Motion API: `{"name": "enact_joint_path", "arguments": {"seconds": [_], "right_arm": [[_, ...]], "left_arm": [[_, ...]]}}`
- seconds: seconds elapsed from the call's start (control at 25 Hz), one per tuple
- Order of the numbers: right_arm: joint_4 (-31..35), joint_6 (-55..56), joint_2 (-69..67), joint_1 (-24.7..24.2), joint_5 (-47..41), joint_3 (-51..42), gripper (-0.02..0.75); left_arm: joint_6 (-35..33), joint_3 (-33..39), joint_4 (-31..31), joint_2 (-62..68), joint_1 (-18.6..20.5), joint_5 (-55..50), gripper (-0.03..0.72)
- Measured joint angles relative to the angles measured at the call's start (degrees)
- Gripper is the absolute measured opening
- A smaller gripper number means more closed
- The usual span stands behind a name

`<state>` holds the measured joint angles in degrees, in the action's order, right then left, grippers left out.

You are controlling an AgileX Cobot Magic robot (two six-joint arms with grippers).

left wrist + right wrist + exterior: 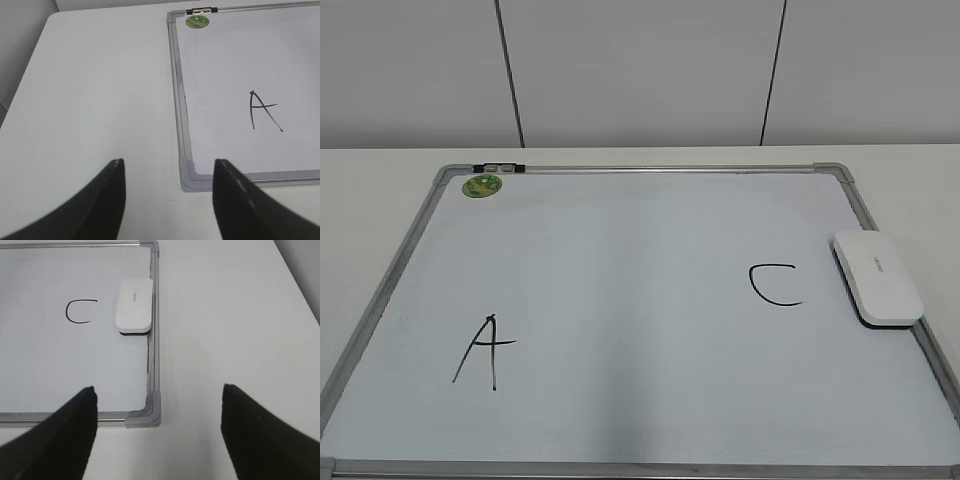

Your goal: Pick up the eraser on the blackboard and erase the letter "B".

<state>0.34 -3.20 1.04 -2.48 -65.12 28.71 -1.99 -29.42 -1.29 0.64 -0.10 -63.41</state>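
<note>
Eraser (877, 277) lies flat on the board (620, 250), white top up, dark underside showing as a thin edge. It sits against the right frame rail, its long side along the rail, roughly mid-height on that side. In the right wrist view I see its outer edge touching or slightly overlapping the rail; I cannot tell which.

Just left of the eraser is the C (775, 285), close but apart from it. The A (483, 351) is well apart, in the lower left of the board. Between the two the surface is plain in the exterior view; I read no B from any camera.

A green magnet (482, 184) sits in the top left corner, next to a small clip (498, 167) on the top rail. The board lies on a white table (380, 200).

Right gripper (157, 415): jaws wide, nothing between them, hovering over the board's near right corner, eraser ahead of it.

Left gripper (167, 180): jaws moderately apart, nothing held, above the table at the board's near left corner.
</note>
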Motion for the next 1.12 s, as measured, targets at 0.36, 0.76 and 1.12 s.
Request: {"name": "enact_joint_path", "arguments": {"seconds": [0.36, 0.76, 1.12], "right_arm": [[0.00, 0.00, 0.00, 0.00, 0.00, 0.00, 0.591], [0.00, 0.00, 0.00, 0.00, 0.00, 0.00, 0.591], [0.00, 0.00, 0.00, 0.00, 0.00, 0.00, 0.591]], "left_arm": [[0.00, 0.00, 0.00, 0.00, 0.00, 0.00, 0.372], [0.00, 0.00, 0.00, 0.00, 0.00, 0.00, 0.356], [0.00, 0.00, 0.00, 0.00, 0.00, 0.00, 0.345]]}}
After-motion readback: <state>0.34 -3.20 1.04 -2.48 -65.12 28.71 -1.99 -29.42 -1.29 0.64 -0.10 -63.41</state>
